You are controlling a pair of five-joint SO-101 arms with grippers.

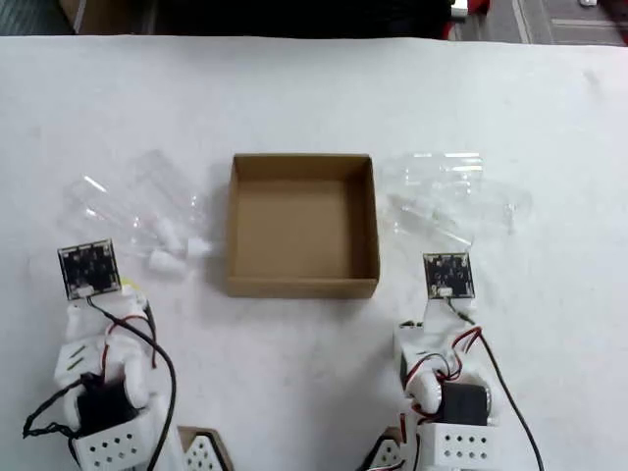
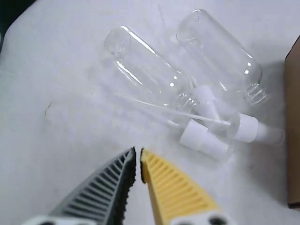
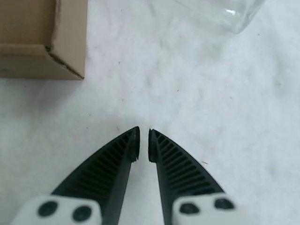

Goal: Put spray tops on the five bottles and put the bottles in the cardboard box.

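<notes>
Fingers of the left gripper (image 2: 138, 157) pressed together on nothing, same for the right gripper (image 3: 144, 138). Three spray tops (image 1: 172, 250) and clear bottles (image 1: 137, 206) lying on the surface (image 1: 294, 88) at centre left of the high view, just ahead of the left gripper — necks slanting toward the cardboard box (image 1: 302, 287). Probably a left-side reach first — further bottles (image 1: 451, 191) right of the box.

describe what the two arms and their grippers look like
The left arm and right arm are white plastic with black motors and loose cables. The left gripper has one grey and one yellow ribbed finger; the right gripper has two black ones.
</notes>
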